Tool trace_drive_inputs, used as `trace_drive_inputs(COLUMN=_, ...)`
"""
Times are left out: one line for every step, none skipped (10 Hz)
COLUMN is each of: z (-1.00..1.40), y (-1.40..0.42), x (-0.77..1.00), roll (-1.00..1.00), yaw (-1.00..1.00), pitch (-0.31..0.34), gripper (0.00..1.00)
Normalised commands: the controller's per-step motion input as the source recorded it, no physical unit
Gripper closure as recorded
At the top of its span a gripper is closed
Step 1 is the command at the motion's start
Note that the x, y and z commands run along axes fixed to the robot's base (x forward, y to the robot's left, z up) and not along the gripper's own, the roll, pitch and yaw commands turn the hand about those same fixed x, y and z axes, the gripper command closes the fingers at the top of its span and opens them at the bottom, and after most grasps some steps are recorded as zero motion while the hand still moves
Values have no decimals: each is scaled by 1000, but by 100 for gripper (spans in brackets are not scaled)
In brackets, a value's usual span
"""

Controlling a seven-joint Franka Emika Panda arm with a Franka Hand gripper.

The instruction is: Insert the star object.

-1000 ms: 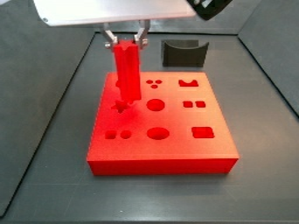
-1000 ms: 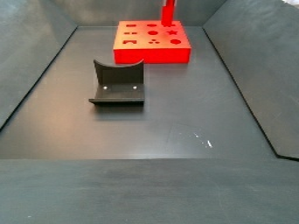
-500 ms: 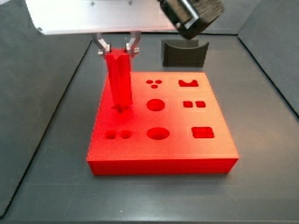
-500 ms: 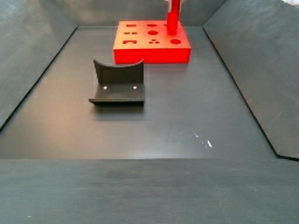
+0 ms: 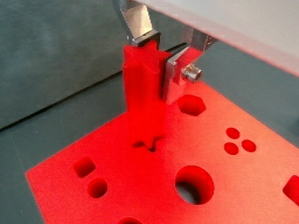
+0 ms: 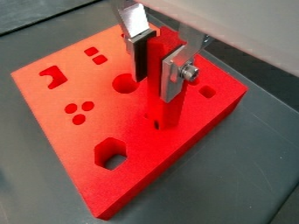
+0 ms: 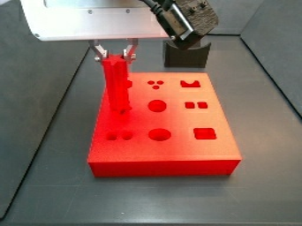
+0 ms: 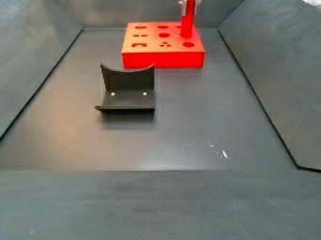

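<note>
The star object (image 7: 118, 84) is a slim red peg with a star-shaped cross-section. It stands upright in my gripper (image 7: 116, 55), which is shut on its upper part. Its lower end meets the wide red block (image 7: 177, 150) at the star-shaped hole near the block's left edge. In both wrist views the silver fingers (image 5: 142, 35) (image 6: 176, 70) clamp the peg (image 5: 142, 96) (image 6: 163, 96) from two sides. Dark slivers of the hole show at its base. My gripper (image 5: 158, 54) (image 6: 158, 61) is above the block (image 5: 117, 175) (image 6: 70, 79). The peg (image 8: 189, 19) also shows at the far end.
The red block (image 8: 163, 45) has several other shaped holes. A dark grey curved holder (image 7: 185, 55) (image 8: 126, 89) stands on the dark floor, away from the block. Dark sloping walls (image 8: 38, 75) enclose the floor.
My gripper has moved left and down with the peg. The peg's lower end now sits at the star hole and its top is lower over the block.
</note>
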Motion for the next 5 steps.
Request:
trace_drive_inputs(z=-263, y=0, x=117, roll=153, yaw=117, pitch=0, gripper=100)
trace_drive_inputs(z=-257, y=0, x=180, roll=183, yaw=217, pitch=0, gripper=100)
trace_drive_inputs(z=-189, y=0, x=226, roll=204, yaw=283, pitch=23, gripper=100)
trace_drive_inputs(z=-220, y=0, x=60, roll=219, yaw=211, pitch=6, gripper=100)
trace_drive_inputs(z=-237, y=0, x=0, roll=210, yaw=77, pitch=0, gripper=100)
